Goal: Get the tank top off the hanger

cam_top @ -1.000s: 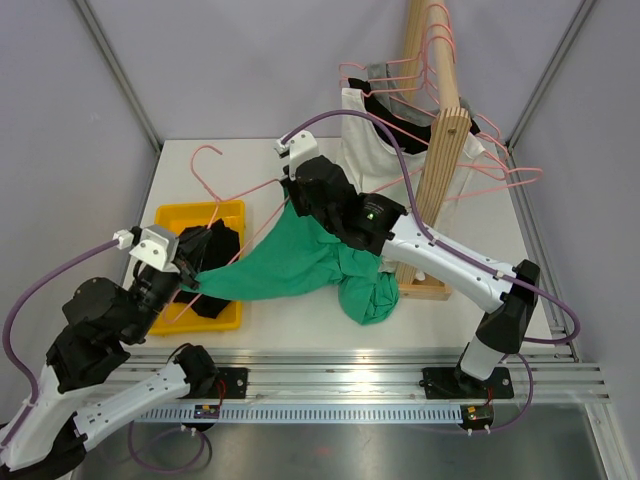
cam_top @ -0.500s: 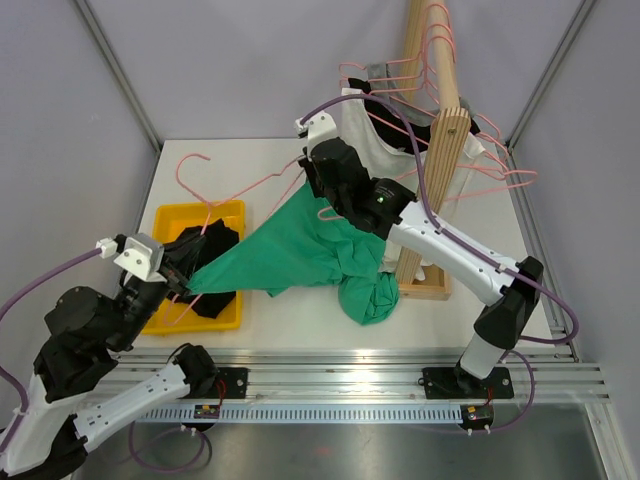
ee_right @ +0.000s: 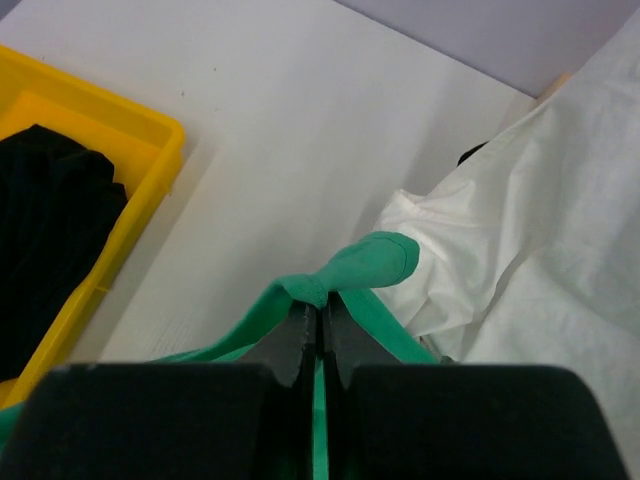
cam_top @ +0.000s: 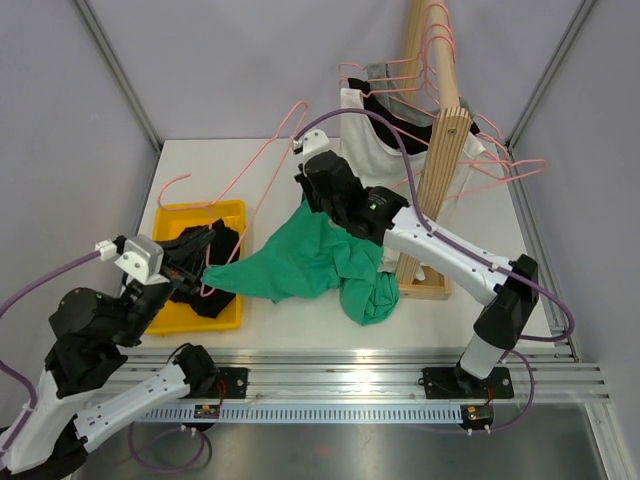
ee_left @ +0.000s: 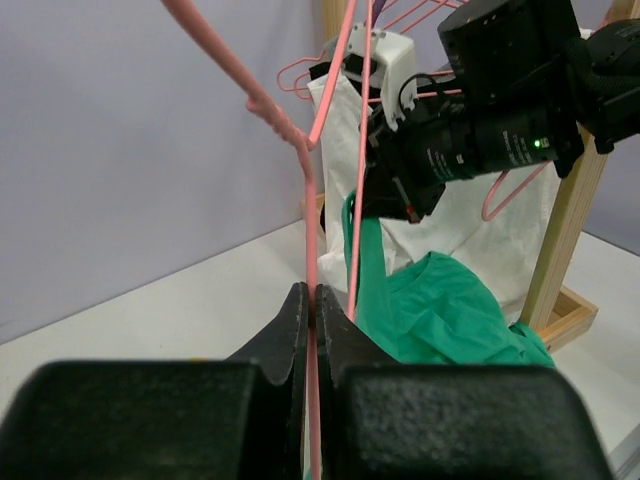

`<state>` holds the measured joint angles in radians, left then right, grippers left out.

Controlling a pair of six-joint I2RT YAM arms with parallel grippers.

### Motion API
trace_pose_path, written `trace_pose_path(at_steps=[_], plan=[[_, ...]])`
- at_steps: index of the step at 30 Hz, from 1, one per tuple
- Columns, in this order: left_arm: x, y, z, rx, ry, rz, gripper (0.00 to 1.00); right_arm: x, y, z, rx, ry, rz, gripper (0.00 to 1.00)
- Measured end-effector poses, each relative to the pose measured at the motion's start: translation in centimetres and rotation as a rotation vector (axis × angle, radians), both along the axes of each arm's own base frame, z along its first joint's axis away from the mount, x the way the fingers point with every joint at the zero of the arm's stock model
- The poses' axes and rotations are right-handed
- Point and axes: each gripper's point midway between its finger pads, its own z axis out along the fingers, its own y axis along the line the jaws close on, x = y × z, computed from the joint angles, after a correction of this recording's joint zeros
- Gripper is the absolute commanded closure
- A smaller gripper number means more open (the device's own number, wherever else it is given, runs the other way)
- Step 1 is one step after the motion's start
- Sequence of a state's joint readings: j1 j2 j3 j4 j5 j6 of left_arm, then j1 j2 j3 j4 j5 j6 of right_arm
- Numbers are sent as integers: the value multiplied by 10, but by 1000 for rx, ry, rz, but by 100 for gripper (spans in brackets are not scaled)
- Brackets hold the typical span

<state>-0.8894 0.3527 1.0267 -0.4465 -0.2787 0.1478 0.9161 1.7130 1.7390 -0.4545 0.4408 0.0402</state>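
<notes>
The green tank top [cam_top: 310,262] hangs stretched toward my left gripper, one strap lifted and pinched in my right gripper [cam_top: 307,198], which is shut on it [ee_right: 320,300]. The strap's loop [ee_right: 372,262] bulges just past the fingertips. The pink wire hanger [cam_top: 270,160] slants up from the yellow bin to beside the right wrist. My left gripper [cam_top: 196,272] is shut on its lower wire [ee_left: 313,300]. In the left wrist view the hanger [ee_left: 308,200] rises beside the green cloth [ee_left: 440,310]. I cannot tell whether a wire still runs through the strap.
A yellow bin [cam_top: 200,208] at the left holds black garments [cam_top: 205,250]. A wooden rack [cam_top: 440,150] at the back right carries more pink hangers [cam_top: 505,170] and a white garment [cam_top: 375,150], which hangs close behind the right gripper [ee_right: 530,230].
The hanger has swung up. The tank top, stretched toward the left gripper before, is still stretched that way. The right gripper stayed near the rack.
</notes>
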Motion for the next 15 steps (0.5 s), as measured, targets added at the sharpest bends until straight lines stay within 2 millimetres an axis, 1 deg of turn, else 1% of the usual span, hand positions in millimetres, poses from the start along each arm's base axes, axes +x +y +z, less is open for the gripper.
trace_pose_path(at_steps=[1,3,5,6,8,11,13,15], plan=[[4,-5,-1,3,-2,-3,100,-4,1,-4,-6,7,5,100],[12,-15,-6,17,-4,-2,100,-18,6,-12,-21,21,28,100],[20,-23,-11,31,-10,6,100,-36,14,-14,-25,22,62,100],[24,-25,-13,40,-13,13,100,-48,20,-13,-24,21,87,100],[30,-27,-9,41,-31,35,100,-73,27,-7,-8,14,120,100],[34,-27,7,20,-80,55,100,-105,32,9,26,-9,177,100],[37,-30,12,26,-95,60,100,-120,32,19,47,-22,203,100],[41,-34,15,37,-98,63,100,-126,30,26,62,-29,210,100]])
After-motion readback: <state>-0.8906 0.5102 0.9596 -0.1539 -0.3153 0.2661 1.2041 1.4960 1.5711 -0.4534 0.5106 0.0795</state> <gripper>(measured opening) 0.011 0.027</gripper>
